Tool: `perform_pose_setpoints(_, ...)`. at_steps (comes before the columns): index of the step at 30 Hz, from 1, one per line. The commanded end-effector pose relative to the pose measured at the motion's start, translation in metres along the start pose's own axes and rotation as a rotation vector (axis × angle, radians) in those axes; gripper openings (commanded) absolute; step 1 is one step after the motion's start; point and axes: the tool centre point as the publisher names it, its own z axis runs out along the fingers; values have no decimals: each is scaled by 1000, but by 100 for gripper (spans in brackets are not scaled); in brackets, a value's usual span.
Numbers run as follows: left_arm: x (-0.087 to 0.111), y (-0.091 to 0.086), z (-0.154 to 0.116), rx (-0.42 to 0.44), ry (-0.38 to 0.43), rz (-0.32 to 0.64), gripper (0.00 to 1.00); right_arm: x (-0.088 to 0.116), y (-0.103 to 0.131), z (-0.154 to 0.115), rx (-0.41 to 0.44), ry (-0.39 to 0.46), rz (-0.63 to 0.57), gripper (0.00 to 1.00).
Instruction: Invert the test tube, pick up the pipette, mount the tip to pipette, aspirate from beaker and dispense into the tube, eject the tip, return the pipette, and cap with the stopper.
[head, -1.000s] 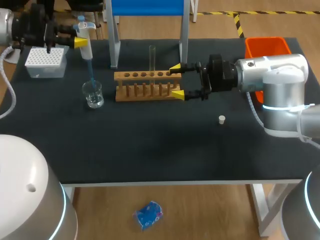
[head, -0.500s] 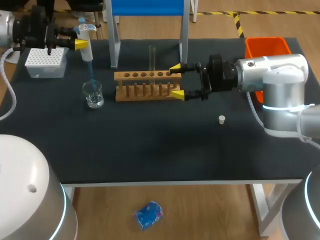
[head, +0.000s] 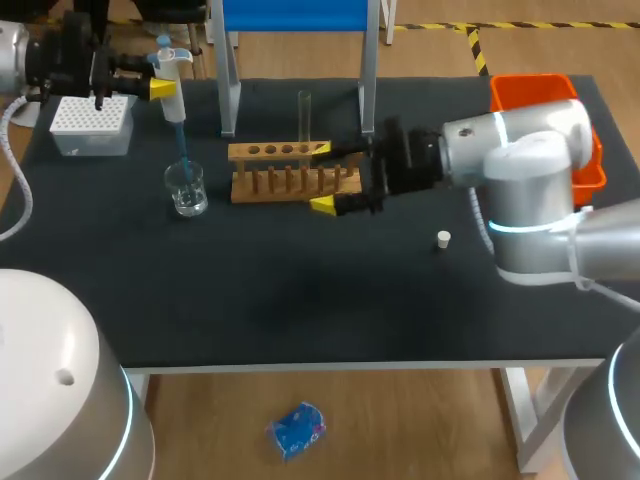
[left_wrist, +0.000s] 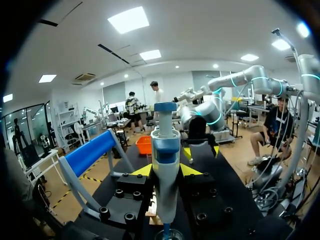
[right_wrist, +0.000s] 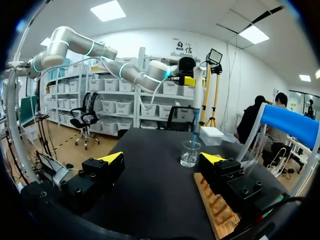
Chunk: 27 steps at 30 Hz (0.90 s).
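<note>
Left tool (head: 160, 88) upper left, clamped on pipette (head: 172, 90); tip (head: 182, 150) at beaker (head: 187, 188) mouth. Right tool (head: 322, 177) centre frame, spread apart at rack (head: 270, 152)

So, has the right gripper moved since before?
Yes. The right gripper slid along the wooden rack from its right end toward the middle, nearer the beaker.

Left gripper (left_wrist: 166, 170): black two-finger body, yellow tips pressed to either side of the pipette (left_wrist: 165, 167).
Pipette: upright, white barrel with a blue band and blue plunger cap above the fingers.
Pipette tip (left_wrist: 166, 229): blue, pointing down into the beaker (left_wrist: 168, 234), of which only the glass rim shows under the gripper.
Table (left_wrist: 227, 185): black top.
Frame (left_wrist: 90, 155): blue bar on pale legs, beside the gripper.
Orange bin (left_wrist: 144, 145): at the far end, ahead of the gripper.
Right gripper (left_wrist: 201, 149): far across the table, yellow tips apart.
</note>
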Motion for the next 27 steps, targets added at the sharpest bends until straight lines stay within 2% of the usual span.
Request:
perform_pose_setpoints(1,0,0,0,0,-1,1,0,-8,-12,39,15,8,6,100)
perform_pose_setpoints(12,0,0,0,0,-1,1,0,-23,-31,107,37,29,11,100)
perform_pose_setpoints(20,0,0,0,0,-1,1,0,-29,-44,131,71,11,26,100)
perform_pose_setpoints(27,0,0,0,0,-1,1,0,-26,-53,138,86,-3,37,100)
